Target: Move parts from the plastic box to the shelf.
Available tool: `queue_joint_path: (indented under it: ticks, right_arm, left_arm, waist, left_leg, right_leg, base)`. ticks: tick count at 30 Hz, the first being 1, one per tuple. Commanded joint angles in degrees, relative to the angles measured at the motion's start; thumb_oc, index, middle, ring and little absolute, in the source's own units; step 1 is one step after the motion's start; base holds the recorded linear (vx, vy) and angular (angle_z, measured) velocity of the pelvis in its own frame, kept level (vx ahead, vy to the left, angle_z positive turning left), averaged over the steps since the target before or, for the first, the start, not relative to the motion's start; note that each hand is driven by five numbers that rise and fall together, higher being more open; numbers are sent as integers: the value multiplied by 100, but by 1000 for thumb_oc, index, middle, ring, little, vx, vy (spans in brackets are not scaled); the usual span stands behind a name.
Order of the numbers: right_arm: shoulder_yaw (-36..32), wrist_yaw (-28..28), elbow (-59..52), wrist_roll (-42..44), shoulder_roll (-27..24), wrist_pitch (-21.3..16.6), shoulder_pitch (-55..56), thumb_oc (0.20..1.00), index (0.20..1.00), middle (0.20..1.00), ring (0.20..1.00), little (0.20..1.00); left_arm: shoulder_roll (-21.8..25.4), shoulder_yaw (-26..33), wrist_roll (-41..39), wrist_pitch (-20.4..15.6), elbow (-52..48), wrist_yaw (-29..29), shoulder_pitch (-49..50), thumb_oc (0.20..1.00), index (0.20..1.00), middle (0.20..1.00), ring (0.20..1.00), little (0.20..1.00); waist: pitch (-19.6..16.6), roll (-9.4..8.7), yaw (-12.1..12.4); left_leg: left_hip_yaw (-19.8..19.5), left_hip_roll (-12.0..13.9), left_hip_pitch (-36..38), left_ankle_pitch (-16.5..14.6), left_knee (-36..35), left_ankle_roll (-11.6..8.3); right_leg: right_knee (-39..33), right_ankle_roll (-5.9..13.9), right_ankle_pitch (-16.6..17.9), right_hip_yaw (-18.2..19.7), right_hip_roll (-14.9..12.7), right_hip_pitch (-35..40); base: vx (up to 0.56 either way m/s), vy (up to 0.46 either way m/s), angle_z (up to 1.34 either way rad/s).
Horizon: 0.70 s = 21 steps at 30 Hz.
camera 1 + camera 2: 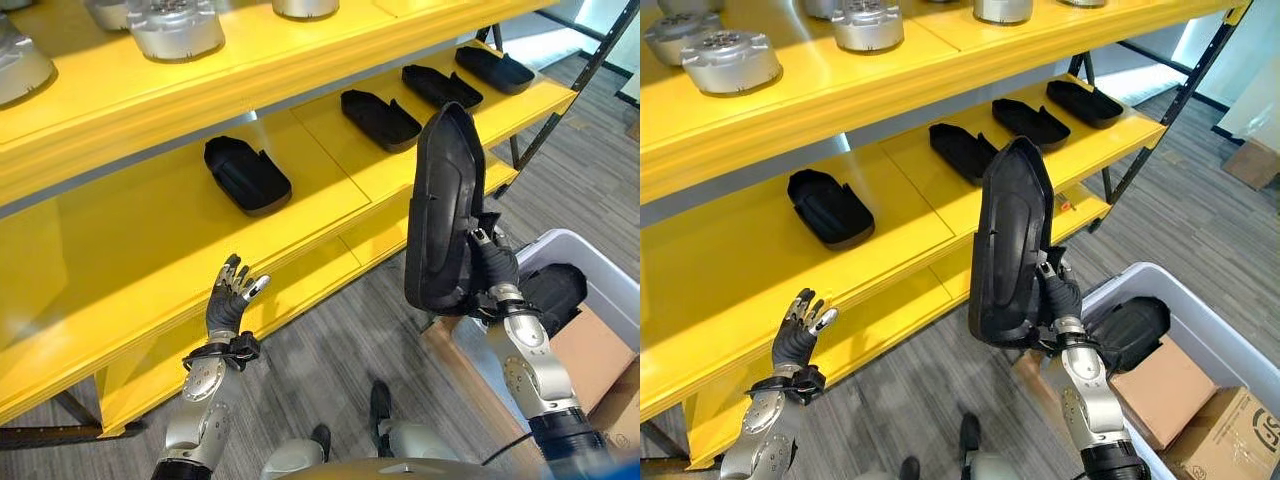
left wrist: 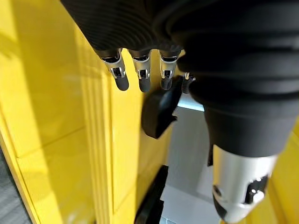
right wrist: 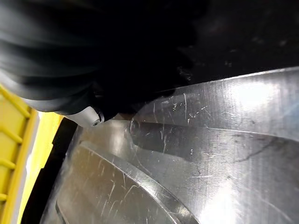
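My right hand (image 1: pixel 494 266) is shut on the lower end of a long black moulded part (image 1: pixel 445 210), held upright in the air in front of the yellow shelf (image 1: pixel 150 250). That part's scratched surface (image 3: pixel 187 154) lies close in the right wrist view. Several similar black parts lie in a row on the middle shelf board, the nearest (image 1: pixel 246 175) at the left and another (image 1: pixel 380 118) beside it. My left hand (image 1: pixel 230 300) is raised, open and holding nothing, just before the shelf's front edge; its straight fingers (image 2: pixel 142 77) point toward a black part (image 2: pixel 159 112).
The grey plastic box (image 1: pixel 1215 325) stands on the floor at the lower right, with another black part (image 1: pixel 1127 332) and cardboard boxes (image 1: pixel 1165 390) in it. Round silver metal parts (image 1: pixel 175 28) sit on the upper shelf board. A black shelf brace (image 1: pixel 545 125) slants at the right.
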Motion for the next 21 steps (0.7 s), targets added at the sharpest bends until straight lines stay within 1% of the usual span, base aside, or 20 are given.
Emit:
queue_joint_path:
  ticks: [1, 3, 4, 5, 6, 7, 8, 9, 10, 11, 12, 13, 14, 15, 16, 17, 18, 19, 20, 21]
  right_arm:
    - [-168, 127, -468, 155, -71, -334, -129, 200, 200, 200, 200, 200]
    - [-178, 136, -466, 148, -96, -337, -115, 200, 200, 200, 200, 200]
    - [-155, 133, -471, 136, -120, -337, -147, 200, 200, 200, 200, 200]
    - [-133, 136, -466, 132, -139, -338, -174, 200, 200, 200, 200, 200]
    - [-117, 151, -468, 134, -169, -346, -205, 200, 200, 200, 200, 200]
    - [-107, 164, -472, 144, -206, -364, -224, 200, 200, 200, 200, 200]
    - [-102, 163, -468, 155, -224, -374, -263, 200, 200, 200, 200, 200]
    - [-98, 160, -476, 163, -226, -384, -279, 200, 200, 200, 200, 200]
    - [-101, 120, -485, 142, -202, -378, -193, 200, 200, 200, 200, 200]
    - [-94, 90, -472, 133, -195, -374, -173, 200, 200, 200, 200, 200]
    - [-69, 52, -451, 137, -178, -363, -181, 200, 200, 200, 200, 200]
    - [-27, 22, -422, 142, -170, -369, -220, 200, 200, 200, 200, 200]
    - [-11, 2, -397, 181, -167, -368, -237, 200, 200, 200, 200, 200]
    - [-14, -23, -402, 182, -186, -373, -268, 200, 200, 200, 200, 200]
    - [-13, -24, -400, 182, -190, -373, -271, 200, 200, 200, 200, 200]
    - [-48, -73, -419, 180, -226, -389, -265, 200, 200, 200, 200, 200]
    - [15, -84, -403, 165, -185, -383, -279, 200, 200, 200, 200, 200]
    - [-8, -60, -434, 167, -156, -378, -234, 200, 200, 200, 200, 200]
    - [-11, -47, -456, 168, -135, -375, -200, 200, 200, 200, 200, 200]
    - [-32, -32, -466, 172, -112, -380, -176, 200, 200, 200, 200, 200]
  left_arm:
    - [237, 109, 121, -176, -392, -30, 174, 1000, 1000, 1000, 1000, 1000]
    - [208, 110, 101, -163, -401, -40, 215, 1000, 1000, 1000, 1000, 1000]
    - [200, 116, 96, -168, -425, -48, 222, 1000, 1000, 1000, 1000, 1000]
    - [180, 125, 97, -176, -434, -52, 224, 1000, 1000, 1000, 1000, 1000]
    - [158, 129, 88, -188, -459, -66, 222, 1000, 1000, 1000, 1000, 1000]
    - [131, 122, 66, -207, -466, -78, 214, 1000, 1000, 1000, 1000, 1000]
    - [124, 108, 19, -224, -478, -74, 194, 1000, 1000, 1000, 1000, 1000]
    - [129, 119, -5, -218, -500, -91, 190, 1000, 1000, 1000, 1000, 1000]
    - [156, 162, 18, -178, -604, -126, 275, 1000, 1000, 1000, 1000, 1000]
    - [166, 193, 23, -162, -641, -124, 305, 1000, 1000, 1000, 1000, 1000]
    - [176, 208, 27, -169, -681, -97, 331, 1000, 1000, 1000, 1000, 1000]
    - [190, 209, 18, -173, -707, -56, 345, 1000, 1000, 1000, 1000, 1000]
    - [167, 228, -9, -183, -713, -4, 359, 1000, 1000, 1000, 1000, 1000]
    - [160, 229, -3, -187, -716, 42, 327, 1000, 1000, 1000, 1000, 1000]
    - [156, 229, -2, -187, -715, 43, 326, 1000, 1000, 1000, 1000, 1000]
    - [130, 238, 15, -197, -673, 43, 258, 1000, 1000, 1000, 1000, 1000]
    - [111, 244, 10, -198, -642, 9, 277, 1000, 1000, 1000, 1000, 1000]
    - [110, 284, 12, -212, -653, -15, 317, 1000, 1000, 1000, 1000, 1000]
    - [104, 266, 16, -202, -667, -54, 350, 1000, 1000, 1000, 1000, 1000]
    - [143, 259, 49, -208, -662, -75, 357, 1000, 1000, 1000, 1000, 1000]
  waist:
    - [-245, -149, 15]
    - [-235, -164, 23]
    - [-205, -177, 32]
    - [-152, -184, 52]
    - [-79, -186, 66]
    - [10, -183, 97]
    - [103, -185, 126]
    - [171, -201, 149]
    - [203, -257, 120]
    - [195, -278, 110]
    - [183, -264, 124]
    - [180, -224, 138]
    - [179, -172, 125]
    - [195, -92, 98]
    - [189, -87, 102]
    - [234, 49, 88]
    - [217, 111, 128]
    - [183, 172, 127]
    - [142, 214, 153]
    - [127, 230, 174]
  left_leg:
    - [261, -136, -351, 143, 171, -71]
    - [246, -118, -383, 87, 321, -109]
    - [259, -145, -458, 39, 567, -147]
    - [275, -186, -599, 62, 900, -197]
    - [298, -248, -840, 117, 1436, -261]
    - [332, -309, -1071, 284, 1905, -349]
    - [391, -335, -1258, 473, 2269, -447]
    - [486, -299, -1376, 564, 2471, -468]
    - [763, 279, -1545, 694, 2378, -374]
    - [773, 630, -1452, 771, 1984, -371]
    - [652, 880, -1393, 872, 1522, -400]
    - [492, 1182, -1286, 1085, 902, -454]
    - [489, 1480, -1200, 1304, 392, -510]
    - [662, 1786, -1218, 1634, 0, -613]
    - [676, 1798, -1189, 1673, -69, -624]
    - [1037, 2092, -1073, 1973, -349, -768]
    - [1008, 2094, -945, 1853, -482, -789]
    - [1101, 2126, -893, 1837, -589, -870]
    - [1157, 2091, -861, 1808, -638, -903]
    - [1131, 2008, -854, 1750, -613, -903]
  right_leg:
    - [445, 499, -662, 52, -358, 215]
    - [463, 451, -734, 25, -341, 261]
    - [462, 423, -765, 18, -336, 283]
    - [448, 394, -772, 9, -340, 318]
    - [441, 357, -775, -18, -365, 355]
    - [454, 313, -801, -72, -380, 388]
    - [489, 283, -811, -135, -403, 398]
    - [534, 257, -825, -187, -421, 393]
    - [625, 252, -901, -253, -501, 391]
    - [641, 286, -935, -273, -566, 396]
    - [668, 333, -990, -262, -585, 374]
    - [754, 393, -1073, -222, -591, 316]
    - [880, 417, -1160, -210, -596, 239]
    - [1050, 438, -1244, -258, -628, 139]
    - [1084, 430, -1264, -253, -621, 114]
    - [1393, 470, -1403, -311, -723, -10]
    - [1472, 518, -1450, -273, -710, -34]
    - [1470, 542, -1463, -258, -709, -36]
    - [1439, 570, -1437, -291, -738, -24]
    - [1396, 612, -1412, -289, -794, 20]
  base:
    - [62, -145, 17]
    - [36, -115, 24]
    - [5, -103, 19]
    - [-42, -89, 11]
    - [-73, -70, 9]
    - [-87, -64, 27]
    - [-79, -66, 39]
    - [-41, -64, 56]
    - [11, -23, 49]
    - [49, 38, 56]
    - [65, 105, 50]
    - [57, 119, 43]
    - [48, 152, 22]
    - [25, 99, -2]
    - [50, 221, 0]
    - [101, 226, 32]
    - [157, 305, 40]
    - [158, 197, 15]
    - [154, 199, -30]
    - [145, 192, -37]
